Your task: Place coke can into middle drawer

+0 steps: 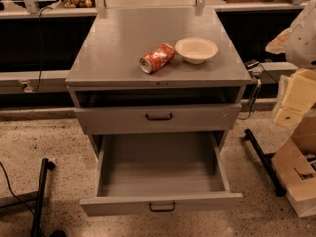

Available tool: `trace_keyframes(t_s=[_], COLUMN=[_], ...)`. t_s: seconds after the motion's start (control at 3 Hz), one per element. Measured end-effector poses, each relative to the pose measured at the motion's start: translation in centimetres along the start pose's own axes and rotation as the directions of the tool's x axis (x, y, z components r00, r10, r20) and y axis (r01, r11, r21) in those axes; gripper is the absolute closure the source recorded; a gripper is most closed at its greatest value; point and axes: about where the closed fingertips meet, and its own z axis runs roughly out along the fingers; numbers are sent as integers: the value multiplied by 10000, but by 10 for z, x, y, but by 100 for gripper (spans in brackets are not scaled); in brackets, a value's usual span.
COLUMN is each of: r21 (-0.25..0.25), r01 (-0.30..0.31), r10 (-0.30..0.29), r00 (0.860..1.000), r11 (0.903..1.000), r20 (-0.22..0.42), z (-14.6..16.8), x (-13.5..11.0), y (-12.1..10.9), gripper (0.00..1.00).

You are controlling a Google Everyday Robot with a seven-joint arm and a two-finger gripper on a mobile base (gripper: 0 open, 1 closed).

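Observation:
The coke can lies on its side on the grey cabinet top, just left of the round cream-white bowl. The middle drawer is pulled far out below, its bare grey floor showing and its black bar handle on the front. Nothing lies in it. My gripper is at the right edge of the view, cream-coloured, to the right of the cabinet and well apart from the can. It holds nothing that I can see.
Another grey drawer front with a black handle sits above the open drawer, slightly out. A black stand leg is on the floor at the left and a black bar at the right. A counter with clutter runs behind.

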Motion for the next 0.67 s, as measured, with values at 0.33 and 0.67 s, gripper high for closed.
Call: trace_keyframes(t_s=[0.33, 0.67], r21=[0, 328], r01=[0, 214], r10=[0, -204], r00=[10000, 9994], r11=[10000, 9992], r20=[0, -283], z=[0, -4], x=[0, 1], y=[0, -1], gripper=[0, 0])
